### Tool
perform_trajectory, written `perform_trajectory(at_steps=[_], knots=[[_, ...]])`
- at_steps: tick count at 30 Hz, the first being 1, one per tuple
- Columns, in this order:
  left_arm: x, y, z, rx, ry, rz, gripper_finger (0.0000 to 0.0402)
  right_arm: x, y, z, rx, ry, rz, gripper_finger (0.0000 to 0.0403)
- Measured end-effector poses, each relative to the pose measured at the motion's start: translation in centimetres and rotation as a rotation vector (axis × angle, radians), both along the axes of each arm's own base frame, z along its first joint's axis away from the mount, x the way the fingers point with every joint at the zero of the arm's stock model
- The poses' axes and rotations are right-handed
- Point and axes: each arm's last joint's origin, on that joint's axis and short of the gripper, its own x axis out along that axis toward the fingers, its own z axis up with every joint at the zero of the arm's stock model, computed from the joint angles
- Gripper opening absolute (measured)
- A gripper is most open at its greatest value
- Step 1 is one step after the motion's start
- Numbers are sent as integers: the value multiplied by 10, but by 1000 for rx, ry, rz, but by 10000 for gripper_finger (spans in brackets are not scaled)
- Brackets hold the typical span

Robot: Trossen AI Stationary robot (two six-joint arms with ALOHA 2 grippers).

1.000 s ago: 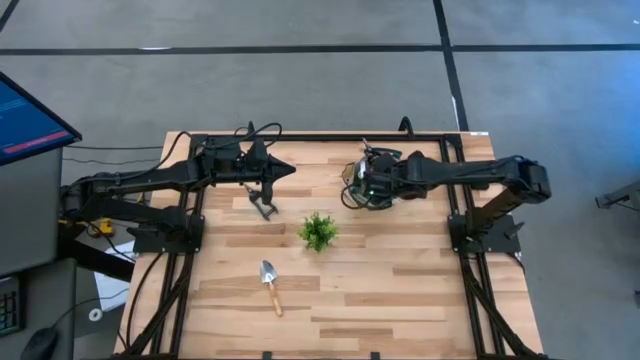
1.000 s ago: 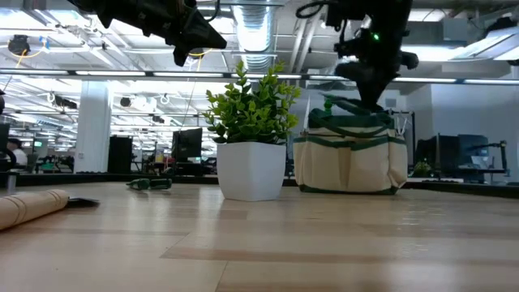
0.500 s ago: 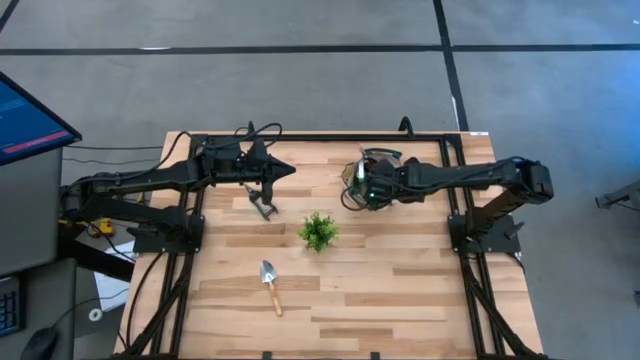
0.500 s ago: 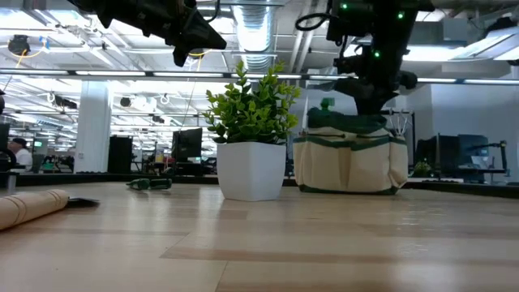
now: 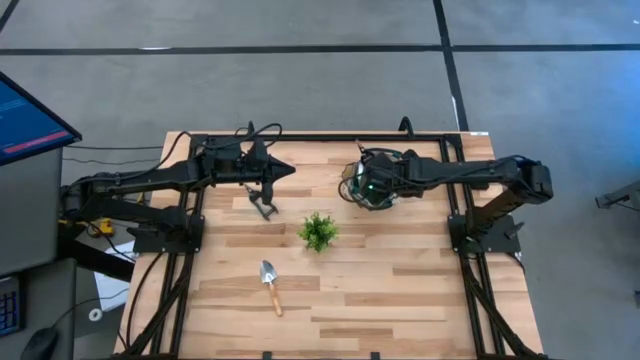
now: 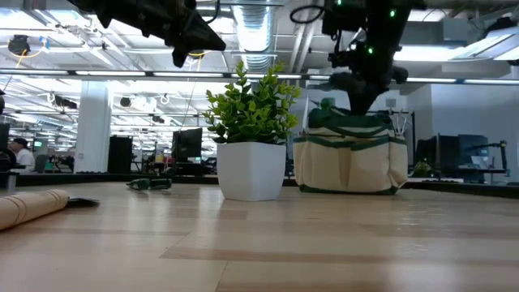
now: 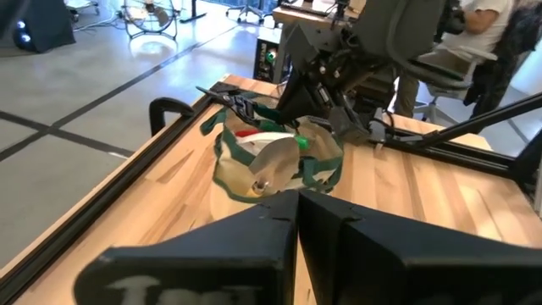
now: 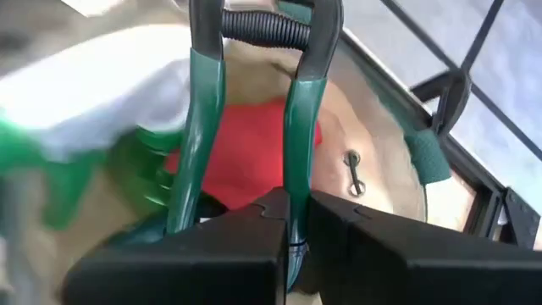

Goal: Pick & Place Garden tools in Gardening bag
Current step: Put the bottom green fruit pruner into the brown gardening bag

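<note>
- Gardening bag (image 5: 372, 186) sits directly under my right gripper (image 8: 295, 222), red gloves (image 8: 254, 157) inside
- Its jaws pinch green-handled shears (image 8: 203, 127) over the bag
- My left gripper (image 7: 298, 199) hovers, jaws pressed together, above black shears (image 5: 263, 205)
- Trowel (image 5: 270, 284) lies well apart

The counter (image 5: 400, 280) is pale matt wood planks, the gardening bag (image 6: 350, 162) soft beige cloth, the trowel (image 5: 269, 283) wooden-handled with a shiny metal blade.

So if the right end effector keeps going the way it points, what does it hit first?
Probably the red gloves inside the gardening bag; the right end effector, shut on a green-handled tool, points into it, though depth is unclear.
</note>
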Motion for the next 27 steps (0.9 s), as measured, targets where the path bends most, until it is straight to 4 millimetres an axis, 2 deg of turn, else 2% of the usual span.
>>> perform_trajectory(at_steps=[5, 15, 24, 27], knots=[[0, 1, -1, 4, 13, 23, 1, -4, -6, -14, 16, 3, -17, 12], [-1, 1, -2, 4, 19, 26, 1, -13, -3, -36, 65, 40, -28, 12], [-1, 1, -2, 4, 18, 26, 1, -15, -3, -38, 78, 55, -28, 12], [-1, 1, -2, 4, 18, 27, 1, -15, -3, -38, 91, 58, -28, 34]])
